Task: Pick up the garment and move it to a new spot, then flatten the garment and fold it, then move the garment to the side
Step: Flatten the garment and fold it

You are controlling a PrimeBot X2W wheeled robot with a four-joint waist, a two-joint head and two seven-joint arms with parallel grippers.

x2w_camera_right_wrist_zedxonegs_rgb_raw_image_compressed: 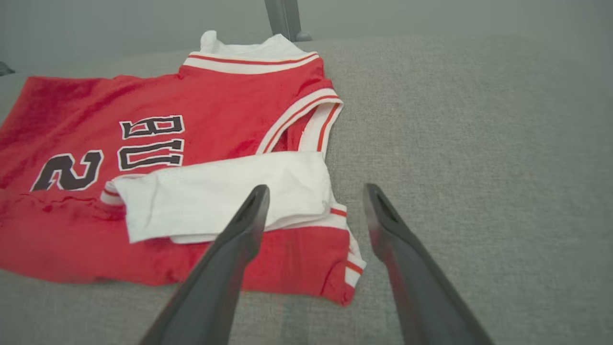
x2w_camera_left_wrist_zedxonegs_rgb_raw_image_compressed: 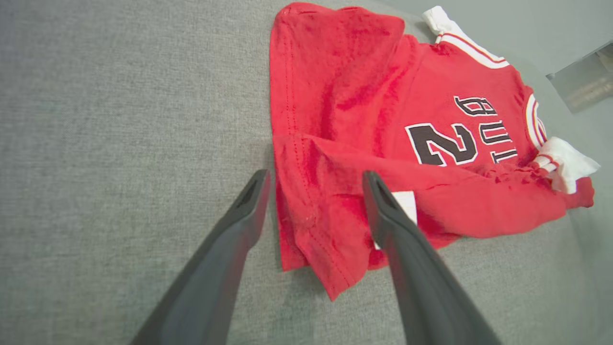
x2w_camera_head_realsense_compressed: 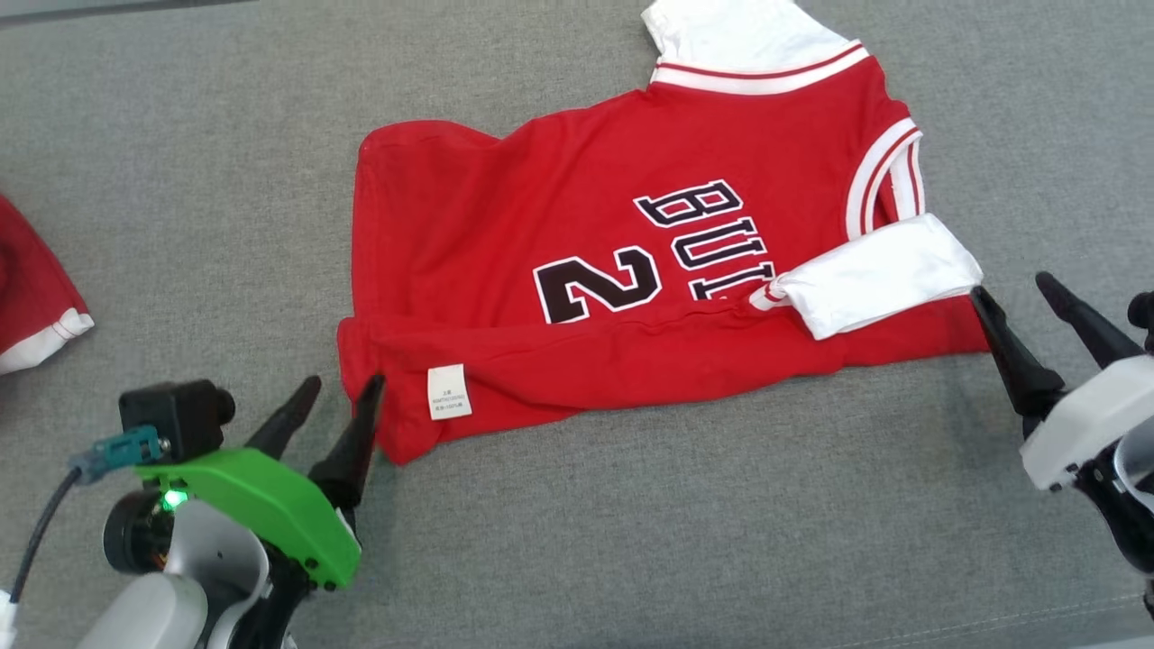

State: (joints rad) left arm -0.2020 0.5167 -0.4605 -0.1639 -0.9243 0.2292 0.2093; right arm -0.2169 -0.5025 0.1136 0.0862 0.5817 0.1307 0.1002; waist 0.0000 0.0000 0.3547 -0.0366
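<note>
L gripper [x2w_camera_head_realsense_compressed: 344,386] sits closest, green cover on its wrist, fingers spread wide w/ nothing in them. Its jaws straddle the near-left corner of the red jersey [x2w_camera_head_realsense_compressed: 505,234]. In the left wrist view one finger is over the grey cloth surface [x2w_camera_left_wrist_zedxonegs_rgb_raw_image_compressed: 96,120] just beside the hem, the other over the jersey next to the white label [x2w_camera_left_wrist_zedxonegs_rgb_raw_image_compressed: 407,203]. Can't tell if the tips touch the fabric.

Jersey lies mid-surface, spread out sideways. Near long edge is folded up over itself, so the label shows & the fold covers the end of the black lettering. White sleeve [x2w_camera_head_realsense_compressed: 879,275] is folded across the right end; far white sleeve [x2w_camera_head_realsense_compressed: 721,31] pokes out at the top.

R gripper [x2w_camera_head_realsense_compressed: 1012,287] is at that right end, also wide open & empty, one tip just at the sleeve's edge, the other over bare surface. Second red garment [x2w_camera_head_realsense_compressed: 32,288] lies at the left edge, well apart.
</note>
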